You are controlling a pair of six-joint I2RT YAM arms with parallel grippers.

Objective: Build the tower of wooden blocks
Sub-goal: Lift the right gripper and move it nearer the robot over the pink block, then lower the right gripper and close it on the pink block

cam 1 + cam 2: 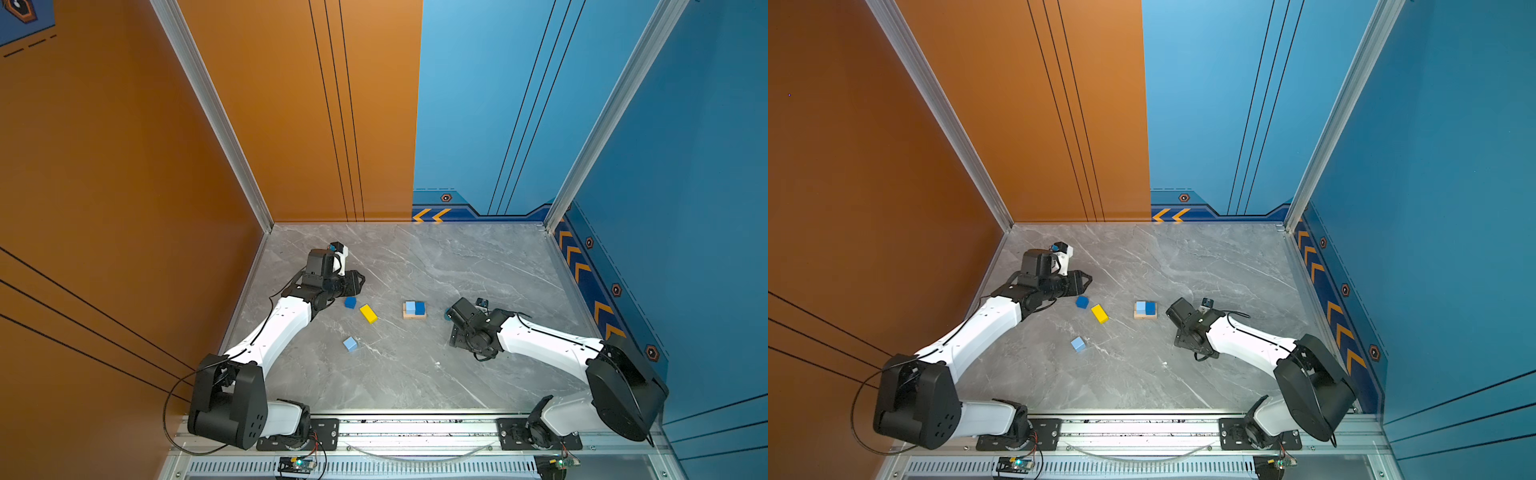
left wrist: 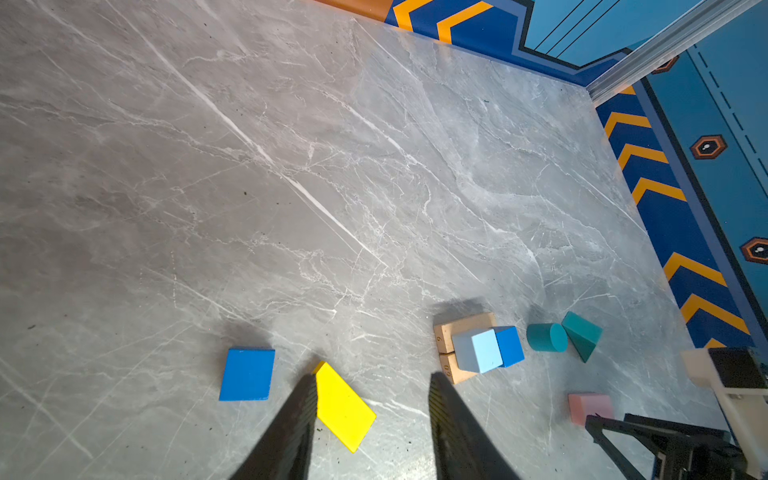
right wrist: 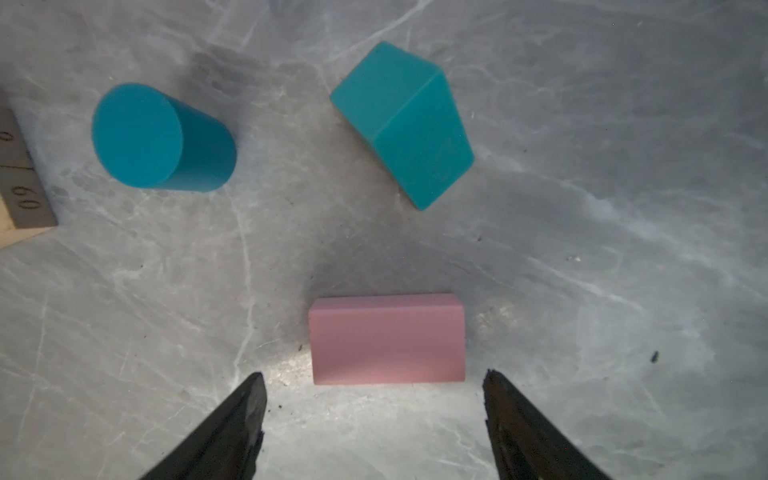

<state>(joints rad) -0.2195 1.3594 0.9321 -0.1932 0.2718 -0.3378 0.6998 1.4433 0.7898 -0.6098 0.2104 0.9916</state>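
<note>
— Right of the middle in both top views, the right gripper (image 3: 374, 388) hangs over the table (image 1: 415, 374); its wrist view shows the jaws spread wide and empty, the pink slab (image 3: 386, 338) lying flat just ahead of the tips.
— And the left gripper (image 2: 372, 376)?
— At the left of those views; parted too and holding nothing; the yellow bar (image 2: 345, 407) lies just beside one finger, a loose dark blue cube (image 2: 247, 374) near it.
— Where is the tower (image 1: 414, 310)?
— Mid-frame, between the arms; two tan planks (image 2: 465, 322) side by side, a light blue cube (image 2: 478, 351) and a darker cube (image 2: 510, 345) touching on top; the teal cylinder (image 3: 158, 137) and teal prism (image 3: 405, 124) lie on the table beyond the slab.
— How would the slab handle?
— Light, stiff and paint-smooth, I judge; as the jaws stand they would close on its two short ends; those faces are flat and parallel, so a centred grip should hold; an off-centre pinch could swivel it.
</note>
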